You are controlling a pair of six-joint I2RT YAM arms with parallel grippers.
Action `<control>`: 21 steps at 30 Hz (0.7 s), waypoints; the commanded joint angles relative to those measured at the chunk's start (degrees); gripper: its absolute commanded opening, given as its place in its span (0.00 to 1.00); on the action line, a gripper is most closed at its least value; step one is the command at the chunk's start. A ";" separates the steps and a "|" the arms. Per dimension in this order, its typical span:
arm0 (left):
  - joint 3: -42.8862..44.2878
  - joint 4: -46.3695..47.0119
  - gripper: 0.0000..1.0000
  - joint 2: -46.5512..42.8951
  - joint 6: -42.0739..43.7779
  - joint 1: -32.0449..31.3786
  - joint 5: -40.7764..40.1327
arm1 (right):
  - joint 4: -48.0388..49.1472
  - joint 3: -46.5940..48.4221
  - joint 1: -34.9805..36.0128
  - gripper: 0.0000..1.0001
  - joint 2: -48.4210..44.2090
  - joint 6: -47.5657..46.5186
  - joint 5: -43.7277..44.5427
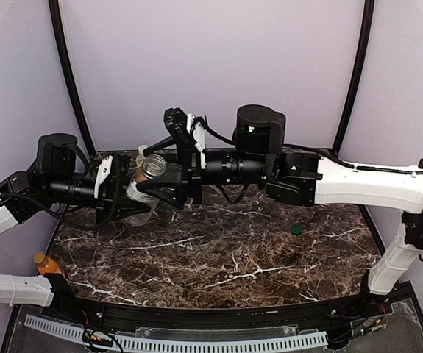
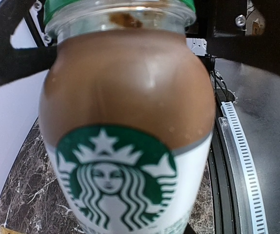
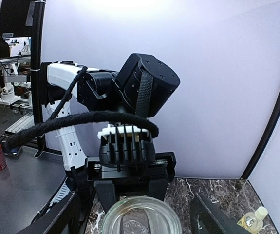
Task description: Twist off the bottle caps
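Observation:
My left gripper (image 1: 132, 197) is shut on the short clear white-labelled bottle (image 1: 143, 190) and holds it tilted above the table's back left. The bottle fills the left wrist view (image 2: 130, 122), a brown printed band above a green logo. Its mouth (image 3: 140, 218) is open, with no cap on it. My right gripper (image 1: 161, 173) is open, and its fingers (image 3: 212, 219) stand wide on either side of the mouth, holding nothing. The dark green cap (image 1: 296, 229) lies on the marble to the right. The squat orange bottle (image 1: 44, 262) with its tan cap stands at the near left.
A yellowish bottle with a pale cream cap (image 3: 253, 219) sits at the back of the marble table (image 1: 218, 257). A cream cap also shows behind the held bottle (image 1: 142, 151). A ribbed rail (image 1: 196, 342) runs along the near edge.

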 commanded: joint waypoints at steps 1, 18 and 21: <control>0.44 1.10 0.07 -0.43 -0.72 0.47 1.02 | 4.14 1.29 0.25 0.65 -1.01 0.64 -1.30; 0.10 1.75 0.53 -0.63 -1.31 0.57 0.31 | -0.03 0.83 -0.19 0.00 -2.16 -1.04 2.42; 0.29 2.44 0.97 -0.28 -2.54 0.69 -4.05 | -2.76 0.59 -1.85 0.00 -3.81 0.56 6.45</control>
